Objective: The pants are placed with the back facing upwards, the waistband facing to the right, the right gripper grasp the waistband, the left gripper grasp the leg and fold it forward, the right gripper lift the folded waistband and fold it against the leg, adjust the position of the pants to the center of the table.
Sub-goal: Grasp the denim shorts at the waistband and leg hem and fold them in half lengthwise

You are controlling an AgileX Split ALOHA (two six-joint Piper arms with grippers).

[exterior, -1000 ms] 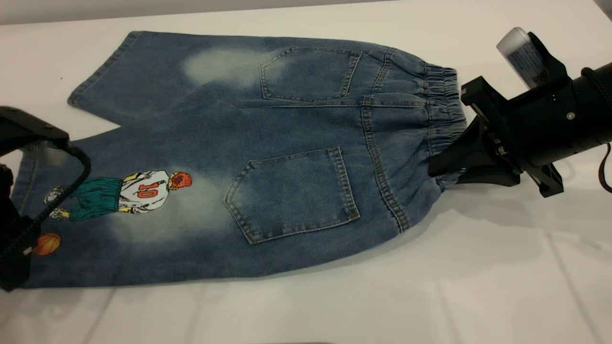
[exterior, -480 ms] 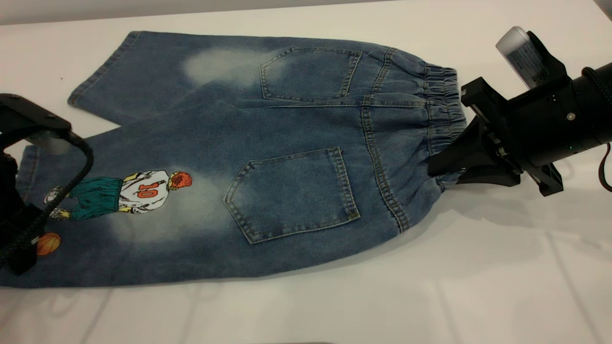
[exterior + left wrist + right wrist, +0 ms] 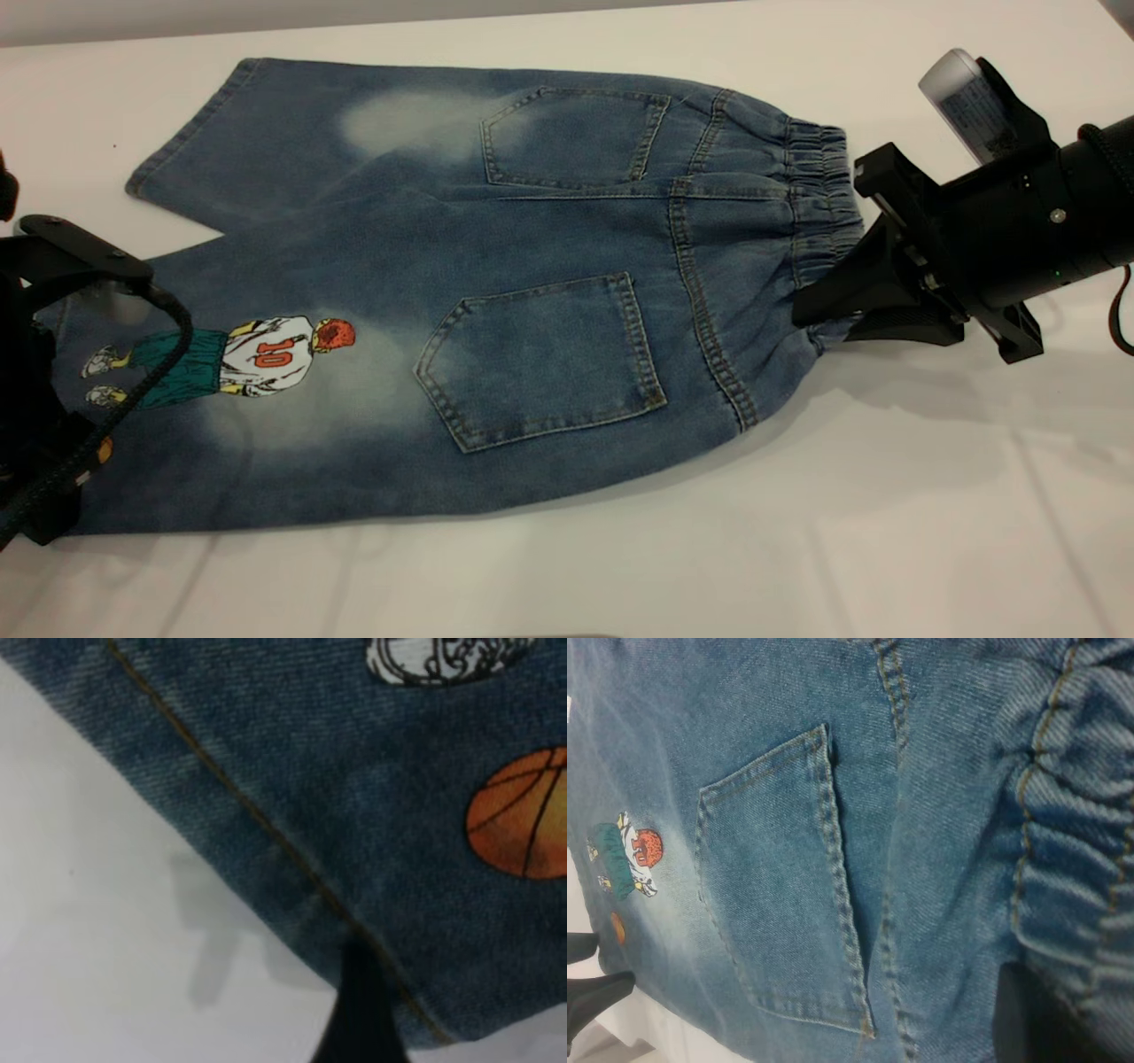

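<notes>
pants (image 3: 496, 292): laid flat, back up, on the table (image 3: 886, 532); waistband (image 3: 819, 221) at 3 o'clock, leg hems at 9 o'clock; player print on the near leg.
right gripper (image 3: 828, 306): at 3 o'clock, closed on the near end of the waistband, which is bunched there; grip judged set.
left gripper (image 3: 35, 523): at 9 o'clock, at the near leg's hem corner; one dark finger (image 3: 359, 1019) is seen in the wrist view lying over the hem edge. Its jaws are open, not yet closed on cloth.
step in hand: judged to be taking hold of the leg, before the forward fold.
how to do it well: the whole hem thickness should be pinched at the corner, not just the top layer; one finger should be slid under the edge along the table.
how to do it well (2): closure should be confirmed before any lift; both ends should be raised together so the fold line runs straight along the crotch seam.
risk: a shallow bite at the corner is likely to slip once the denim's weight is taken.
progress: early; no fold made yet, far leg flat at 11 o'clock.
containers: none seen; the two back pockets (image 3: 545, 354) lie flat and nothing is seen in them.
</notes>
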